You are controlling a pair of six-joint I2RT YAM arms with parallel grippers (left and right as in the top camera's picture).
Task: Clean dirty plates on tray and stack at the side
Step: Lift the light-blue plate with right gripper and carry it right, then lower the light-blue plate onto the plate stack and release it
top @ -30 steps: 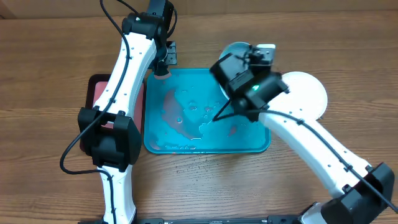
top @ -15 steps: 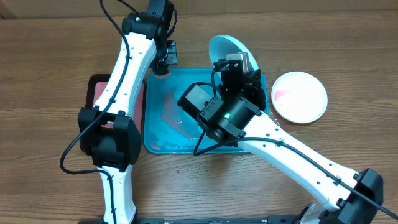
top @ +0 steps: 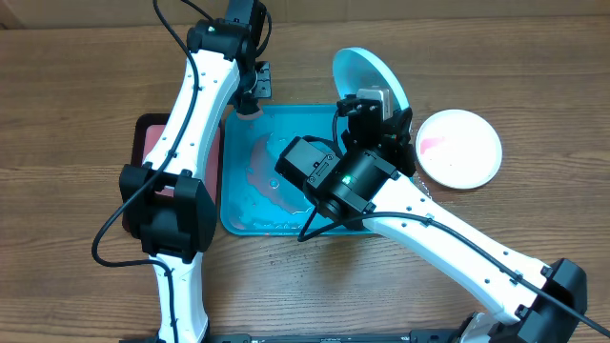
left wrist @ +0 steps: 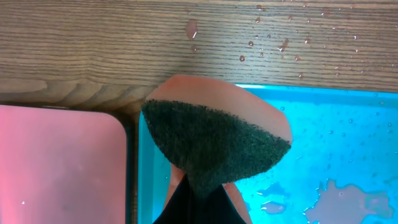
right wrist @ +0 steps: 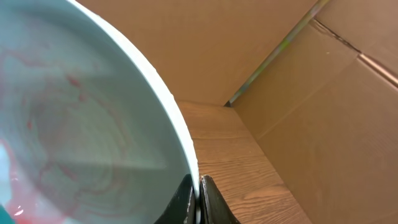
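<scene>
From overhead, the right claw has the blue plate pinched by its lower edge. The plate is tipped up steeply over the far rim of the tray, probably so the mess drips back into the tray and not onto the table. The tray itself holds no plates right now, just a pinkish puddle and scattered drops. The white plate sits flat on the table just right of the tray, with a pink smear on it, so it doesn't look clean yet. A red tray sits against the tray's left side. No third plate is visible anywhere.

In the left wrist view, the left claw is clamped on a sponge, dark scrubby face toward the camera. It hangs over the tray's far left corner, right by the red tray, so it looks parked and ready to scrub.

The right wrist view shows the fingertips squeezed together on the blue plate's rim, and the red streaks across its face mean it needs a wipe. Cardboard and some of the wooden table top show behind it.
</scene>
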